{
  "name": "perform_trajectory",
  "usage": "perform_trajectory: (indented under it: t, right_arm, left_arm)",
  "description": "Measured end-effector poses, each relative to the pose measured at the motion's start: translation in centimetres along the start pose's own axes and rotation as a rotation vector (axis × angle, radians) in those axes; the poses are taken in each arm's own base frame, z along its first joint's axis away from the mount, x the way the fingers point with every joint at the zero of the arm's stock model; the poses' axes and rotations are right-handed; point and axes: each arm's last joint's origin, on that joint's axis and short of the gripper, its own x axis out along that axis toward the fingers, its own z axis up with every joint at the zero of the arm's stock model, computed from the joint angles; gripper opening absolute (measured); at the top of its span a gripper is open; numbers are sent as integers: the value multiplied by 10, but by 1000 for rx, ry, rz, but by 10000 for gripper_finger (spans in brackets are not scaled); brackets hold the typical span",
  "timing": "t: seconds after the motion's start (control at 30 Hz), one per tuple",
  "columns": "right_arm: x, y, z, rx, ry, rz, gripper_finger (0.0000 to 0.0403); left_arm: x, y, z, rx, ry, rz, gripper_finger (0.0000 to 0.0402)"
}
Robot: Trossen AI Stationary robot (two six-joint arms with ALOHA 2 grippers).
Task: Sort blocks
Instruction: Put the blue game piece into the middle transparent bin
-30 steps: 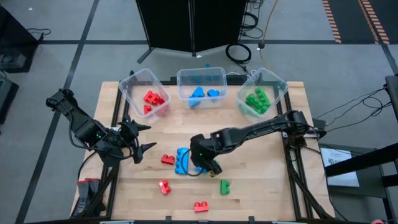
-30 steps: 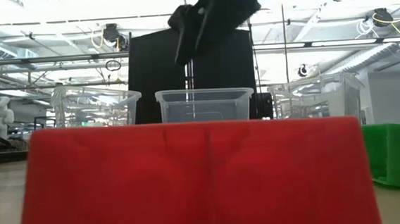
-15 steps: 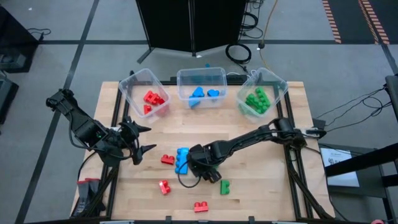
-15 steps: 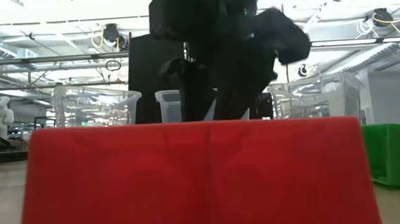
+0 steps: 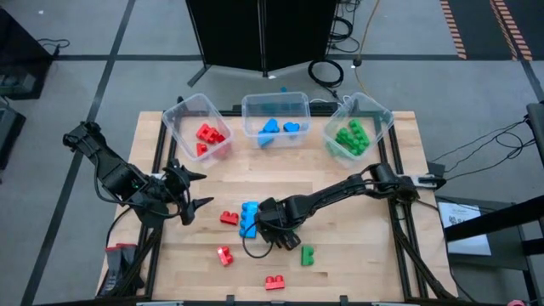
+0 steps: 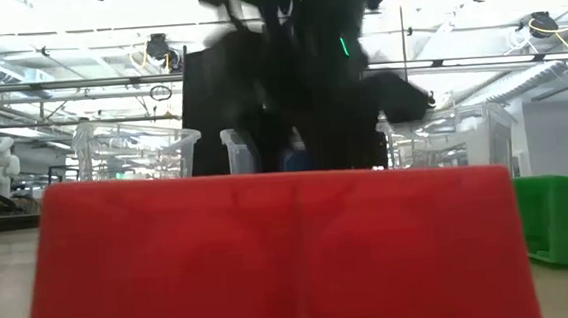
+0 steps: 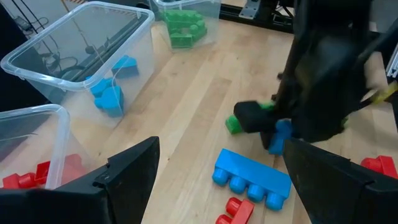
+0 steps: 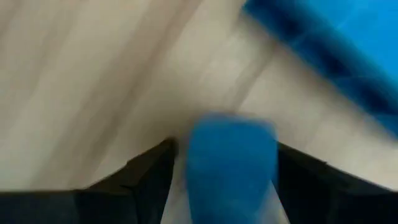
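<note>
Landmark: long blue block [image 5: 248, 218], lying on the wooden table [image 5: 357, 255] near its middle; all places below are given from it.
Left gripper [image 5: 194, 189]: well to the left of the long blue block, above the table's left part. Fingers spread wide, nothing between them. Same place and same spread as half a second ago.
Bin with red blocks [image 5: 198, 127]: clear, behind and left of the landmark, at the far edge.
Loose red blocks: one [image 5: 229, 218] just beside the landmark's left end; one [image 5: 224, 255] in front and left; one [image 5: 274, 282] in front, near the table's front edge.
Bin with blue blocks [image 5: 275, 116]: clear, straight behind the landmark.
Right gripper [image 5: 274, 235]: low over the table, just in front of and right of the landmark. Fingers part open around a small blue block [image 8: 230, 163], which the right wrist view shows between the two fingers, close above the wood.
Change: a second ago this gripper stood higher; half a second ago it had come down beside the landmark; now it sits nearly the same, shifted only slightly.
Green block [image 5: 307, 254]: in front and right, just beyond the right gripper.
Bin with green blocks [image 5: 358, 127]: clear, behind and well right.
</note>
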Motion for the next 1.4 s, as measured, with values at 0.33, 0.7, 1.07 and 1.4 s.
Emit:
perform_trajectory:
  t: [0.33, 0.7, 1.07, 1.4]
  right_arm:
    - [2, -1, -3, 27, 56, -105, 180]
    - [-7, -3, -2, 150, 60, -97, 114]
    - [-115, -67, 15, 270, -219, -134, 114]
    - [-202, -169, -31, 485, -397, -433, 114]
  left_arm:
    - [0, 0, 0, 3, 1, 1, 336]
    - [0, 0, 0, 4, 2, 2, 336]
    - [0, 2, -2, 23, 13, 15, 336]
    - [0, 2, -1, 23, 1, 26, 336]
